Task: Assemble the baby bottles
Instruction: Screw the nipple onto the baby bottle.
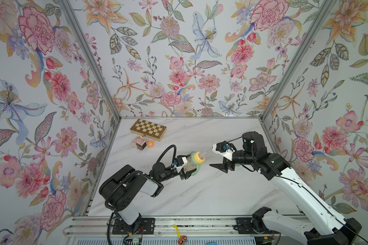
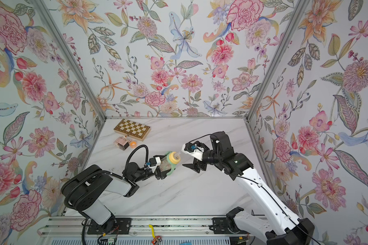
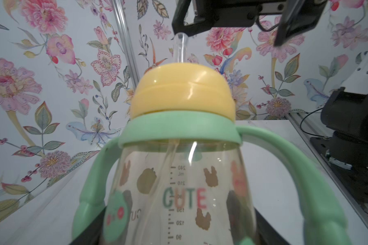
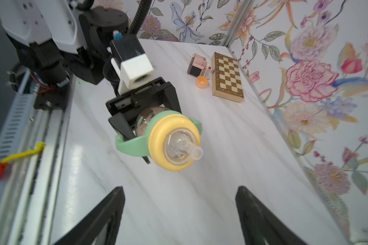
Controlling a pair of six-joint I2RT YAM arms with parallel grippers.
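The right gripper [image 4: 177, 191] stands wide open and empty — jaws spread above the marble table [image 4: 221, 148]. Just ahead of it hangs the baby bottle [image 3: 179, 191] (yellow collar [image 4: 157, 135] and nipple [image 4: 194, 151] pointing its way, green handle ring [image 4: 132, 146] fitted), its body clamped in the closed left gripper [image 1: 187, 168]. Well beyond that gripper lie a chessboard [image 1: 148, 129], a pink cube bottle [image 1: 139, 143] and an orange ball [image 1: 150, 144].

light: bright, even, diffuse
shadows: soft, faint on table [image 1: 200, 191]
glare: pale streak, table, right wrist view
blur: bottle body [image 3: 179, 201] soft close-up; right wrist edges smeared
distortion: wide-angle stretch, top views
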